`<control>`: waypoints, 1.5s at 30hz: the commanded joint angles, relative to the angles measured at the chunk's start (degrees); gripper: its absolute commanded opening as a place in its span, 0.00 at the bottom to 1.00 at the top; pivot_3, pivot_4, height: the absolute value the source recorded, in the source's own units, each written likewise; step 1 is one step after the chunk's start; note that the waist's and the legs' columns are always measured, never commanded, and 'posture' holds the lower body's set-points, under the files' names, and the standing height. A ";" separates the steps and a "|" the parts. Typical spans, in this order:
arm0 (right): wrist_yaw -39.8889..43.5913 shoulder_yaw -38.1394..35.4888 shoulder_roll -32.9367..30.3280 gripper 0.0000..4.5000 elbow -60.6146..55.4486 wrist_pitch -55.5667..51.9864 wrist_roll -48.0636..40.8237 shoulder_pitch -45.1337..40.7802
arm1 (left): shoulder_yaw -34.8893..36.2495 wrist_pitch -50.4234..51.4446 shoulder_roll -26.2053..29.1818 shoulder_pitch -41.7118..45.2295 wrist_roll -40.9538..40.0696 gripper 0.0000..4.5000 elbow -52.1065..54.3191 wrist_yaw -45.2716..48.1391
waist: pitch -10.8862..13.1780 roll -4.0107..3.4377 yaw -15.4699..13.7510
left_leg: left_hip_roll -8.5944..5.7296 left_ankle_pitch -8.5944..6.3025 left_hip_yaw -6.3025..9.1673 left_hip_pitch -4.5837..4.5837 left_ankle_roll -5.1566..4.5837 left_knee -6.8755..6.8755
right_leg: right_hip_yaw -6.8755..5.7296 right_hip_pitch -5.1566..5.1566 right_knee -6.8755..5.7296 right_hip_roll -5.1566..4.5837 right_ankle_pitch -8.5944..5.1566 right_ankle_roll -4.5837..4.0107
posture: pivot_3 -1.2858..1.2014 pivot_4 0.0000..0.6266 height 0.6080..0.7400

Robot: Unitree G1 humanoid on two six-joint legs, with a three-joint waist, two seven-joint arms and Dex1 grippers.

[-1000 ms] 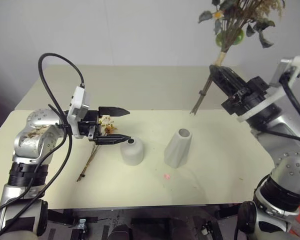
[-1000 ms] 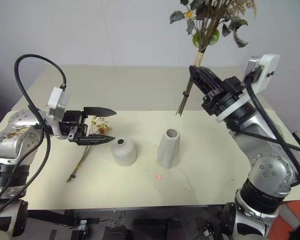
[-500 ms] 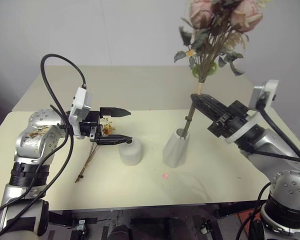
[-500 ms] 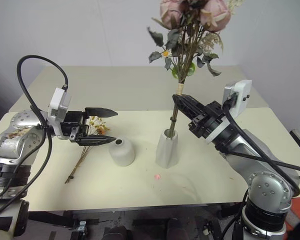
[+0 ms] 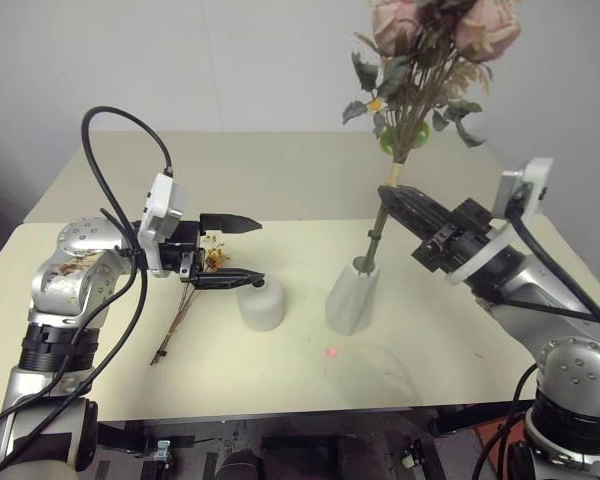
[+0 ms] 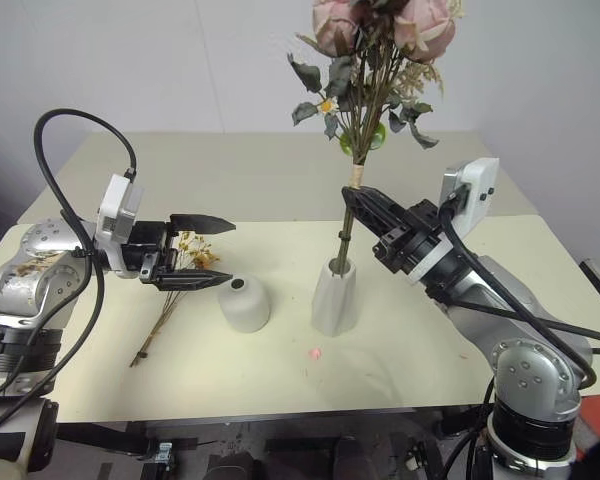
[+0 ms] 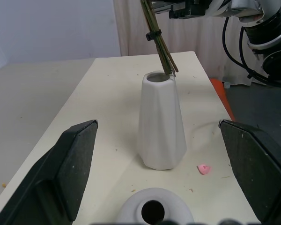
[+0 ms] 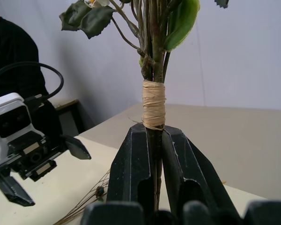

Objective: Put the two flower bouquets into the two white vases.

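Because the large bouquet of pink roses, pale dried sprigs and eucalyptus (image 6: 365,60) is top-heavy and its stems have only just entered the narrow mouth of the taller, tapered, faceted white ceramic vase (image 6: 334,297), the likeliest trouble is a tip-over. The right gripper (image 6: 365,205) has its black fingers (image 8: 131,173) clamped tight on the stems just below the raffia binding (image 8: 153,104), and the stems lean against one side of the rim. Any sideways pull while lowering, or a release before the stems sit deep, could lever the vase onto its side, I judge.

The short, rounded, dome-shaped white vase (image 6: 243,303) stands just beside the tall one, so a falling vase or a swinging stem could knock it too. The left gripper (image 6: 215,255) hangs with its fingers spread wide and holding nothing, right beside the dome vase, above the small thin-stemmed bouquet of tiny yellow flowers (image 6: 175,290) lying flat on the pale cream counter (image 6: 400,370).

Room is generous: both vases sit mid-counter, well away from every edge, with bare surface in front and to the right. A small pink speck (image 6: 316,352) lies near the tall vase, clear of everything.
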State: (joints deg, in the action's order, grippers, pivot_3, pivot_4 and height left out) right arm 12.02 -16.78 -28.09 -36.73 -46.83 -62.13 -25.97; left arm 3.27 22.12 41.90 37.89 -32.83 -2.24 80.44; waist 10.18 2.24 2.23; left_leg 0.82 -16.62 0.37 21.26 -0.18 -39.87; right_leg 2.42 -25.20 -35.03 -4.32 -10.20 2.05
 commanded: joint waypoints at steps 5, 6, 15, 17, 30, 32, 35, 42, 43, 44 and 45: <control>-1.81 -0.89 -1.18 0.03 -1.59 2.65 -2.55 -1.50 | 0.48 -0.30 0.40 1.66 -0.13 1.00 0.24 -0.02 | 0.00 0.00 0.00 | 0.00 0.00 0.00 0.00 0.00 0.00 | 0.00 0.00 0.00 0.00 0.00 0.00 | 0.52 0.24 1.00; -1.67 -0.63 -1.13 0.03 -1.31 2.95 -2.03 -1.28 | 0.46 -0.29 0.41 1.70 -0.12 1.00 0.23 -0.02 | 0.00 0.00 -0.01 | 0.00 0.00 0.00 0.00 0.00 0.00 | 0.00 0.00 0.01 0.00 0.00 0.00 | 0.52 0.24 1.00; 0.81 2.72 -0.07 0.03 2.73 6.36 5.37 -0.02 | 0.32 -0.38 0.24 2.28 0.13 1.00 -0.18 0.06 | 0.00 0.00 0.01 | -0.01 0.00 0.00 0.01 0.00 0.00 | 0.00 0.00 0.00 0.00 0.00 0.00 | 0.52 0.24 1.00; 1.28 3.02 0.12 0.03 3.17 6.79 6.16 0.15 | 0.33 -0.42 0.19 2.32 0.18 1.00 -0.20 0.08 | 0.00 0.00 -0.01 | -0.01 0.00 0.00 0.01 0.00 0.00 | 0.00 0.00 0.00 0.00 0.00 0.00 | 0.52 0.24 1.00; 3.04 4.43 0.55 0.03 0.81 8.11 9.52 3.33 | 0.28 -0.91 -0.21 2.52 0.79 1.00 -1.00 0.49 | 0.00 0.00 0.01 | 0.00 0.00 0.00 0.01 0.00 0.00 | 0.00 0.00 0.00 0.01 0.00 0.00 | 0.52 0.24 1.00; 3.38 4.54 0.35 0.03 0.45 8.18 9.64 3.74 | 0.25 -0.97 -0.28 2.62 0.87 1.00 -1.13 0.53 | 0.00 0.00 -0.02 | 0.00 0.00 0.00 0.01 0.00 0.00 | 0.00 0.00 0.01 0.01 0.00 0.00 | 0.52 0.24 1.00; 4.01 5.66 0.49 0.03 -0.52 8.58 10.88 5.44 | 0.18 -1.16 -0.32 2.68 0.98 1.00 -1.35 0.64 | 0.00 0.00 -0.09 | 0.00 0.00 0.00 0.01 0.00 0.00 | -0.01 0.00 0.01 0.01 0.00 0.00 | 0.52 0.24 1.00; 4.65 7.89 1.96 0.03 -0.43 9.49 13.83 6.64 | 0.09 -1.46 -0.28 2.73 1.11 1.00 -1.54 0.53 | 0.00 0.00 -0.01 | 0.00 0.00 0.00 0.00 0.00 0.00 | 0.00 0.00 -0.01 0.02 0.00 0.00 | 0.52 0.24 1.00; 4.96 8.00 2.06 0.03 -0.39 9.63 14.16 7.05 | 0.11 -1.46 -0.24 2.71 1.10 1.00 -1.52 0.48 | 0.00 0.00 -0.02 | 0.00 0.00 0.00 0.00 0.00 0.00 | 0.00 0.00 0.00 0.02 0.00 0.00 | 0.52 0.24 1.00; 5.11 8.12 2.18 0.03 -0.27 9.70 14.40 7.35 | 0.12 -1.54 -0.19 2.73 1.14 1.00 -1.63 0.48 | 0.00 0.00 -0.04 | -0.01 0.00 0.00 0.01 0.00 0.00 | 0.00 0.00 0.01 0.01 0.00 0.00 | 0.52 0.24 1.00; 5.29 8.24 2.24 0.03 -0.20 9.91 14.82 7.80 | 0.14 -1.58 -0.15 2.74 1.17 1.00 -1.70 0.48 | 0.00 0.00 -0.07 | -0.01 0.00 0.00 0.01 0.00 0.00 | 0.00 0.00 0.01 0.01 0.00 0.00 | 0.52 0.24 1.00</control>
State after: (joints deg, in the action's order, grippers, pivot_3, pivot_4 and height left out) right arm 16.60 -8.13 -26.03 -35.07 -39.03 -47.63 -18.40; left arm 2.89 21.48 41.47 38.85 -31.58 -4.44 80.74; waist 10.18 2.24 2.16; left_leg 0.81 -16.62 0.37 21.28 -0.18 -39.88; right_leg 2.42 -25.20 -35.01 -4.31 -10.20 2.05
